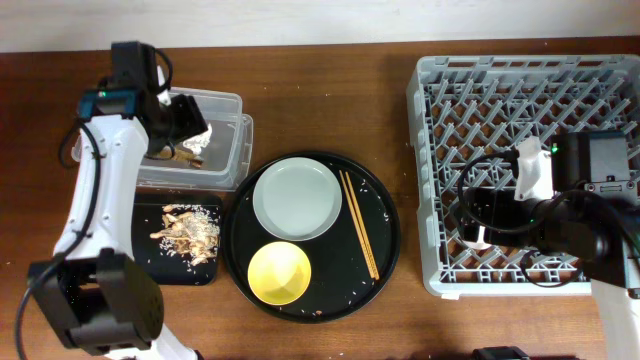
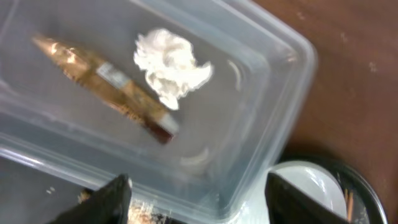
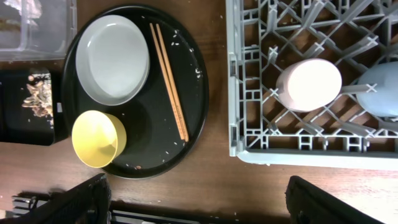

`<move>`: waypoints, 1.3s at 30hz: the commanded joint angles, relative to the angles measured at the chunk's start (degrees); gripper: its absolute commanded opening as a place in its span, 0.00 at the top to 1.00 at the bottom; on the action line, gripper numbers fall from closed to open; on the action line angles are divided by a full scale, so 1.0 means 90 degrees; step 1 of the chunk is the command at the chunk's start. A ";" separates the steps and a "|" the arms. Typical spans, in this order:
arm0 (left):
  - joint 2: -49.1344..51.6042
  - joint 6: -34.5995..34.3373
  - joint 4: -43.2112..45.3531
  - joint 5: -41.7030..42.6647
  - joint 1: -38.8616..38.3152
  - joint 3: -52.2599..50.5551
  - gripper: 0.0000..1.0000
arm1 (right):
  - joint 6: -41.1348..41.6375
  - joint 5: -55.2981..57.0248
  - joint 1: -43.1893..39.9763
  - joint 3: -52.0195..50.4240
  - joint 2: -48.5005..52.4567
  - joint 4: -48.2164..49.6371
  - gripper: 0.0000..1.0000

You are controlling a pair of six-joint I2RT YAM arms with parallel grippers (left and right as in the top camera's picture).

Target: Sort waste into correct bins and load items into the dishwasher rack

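Tissue ball [image 2: 171, 65], foil wrapper [image 2: 102, 81] in clear box [image 2: 273, 93], clearest from left wrist; left pincer [image 2: 196, 199], right pincer [image 3: 199, 205] spread, empty

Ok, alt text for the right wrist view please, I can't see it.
A pink cup and a blue cup stand in the grey rack at right. At left, a round black tray holds a grey plate, a yellow bowl and a pair of chopsticks. The right gripper is open and empty.

I'm watching my left gripper [image 1: 190, 128] hanging spread over the clear box [image 1: 228, 152], crowding its opening. My right gripper [image 1: 480, 218] is covering the rack's [image 1: 440, 100] middle, near where the pink cup [image 3: 309, 84] and blue cup [image 3: 380, 90] are occupying cells. The plate [image 1: 296, 198], bowl [image 1: 279, 272] and chopsticks [image 1: 358, 222] on the round tray [image 1: 388, 210] are lying uncovered from above.
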 commanded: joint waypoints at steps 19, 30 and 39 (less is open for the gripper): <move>-0.3196 0.1192 -0.3300 -0.0576 -0.3242 0.0896 0.00 | 0.0032 0.0010 0.0063 -0.0010 -0.0012 -0.0039 0.02; -0.4099 0.1457 -0.1571 -0.1404 -0.3007 0.0100 0.00 | 0.0032 0.0010 0.0063 -0.0010 -0.0012 -0.0039 0.02; -0.7725 0.1501 0.1846 -0.0631 -0.1763 -0.4524 0.00 | 0.0032 0.0010 0.0063 -0.0010 -0.0012 -0.0039 0.02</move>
